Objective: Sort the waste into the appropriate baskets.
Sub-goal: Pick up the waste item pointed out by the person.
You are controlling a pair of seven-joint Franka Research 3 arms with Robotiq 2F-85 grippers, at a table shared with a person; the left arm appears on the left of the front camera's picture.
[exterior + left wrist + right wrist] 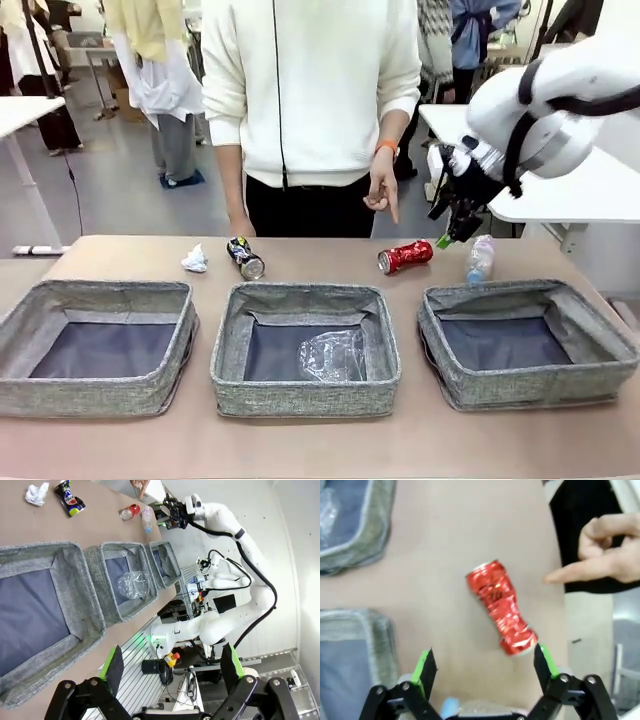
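Observation:
A crushed red can (405, 256) lies on the table behind the baskets. My right gripper (452, 232) hangs open just above it, and in the right wrist view the can (501, 607) lies ahead of my open fingers (425, 667). Beside it stands a small clear bottle (480, 259). A dark can (245, 257) and a paper wad (194, 260) lie further left. The clear crumpled plastic (332, 355) rests in the middle basket (300, 395), between the left basket (100, 392) and the right basket (530, 385). My left gripper (171, 665) is open and holds nothing.
A person in a white top stands at the far edge, one hand (383, 195) pointing down at the red can; the finger (570, 572) is close beside it. The left and right baskets hold nothing. Bare tabletop runs in front of the baskets.

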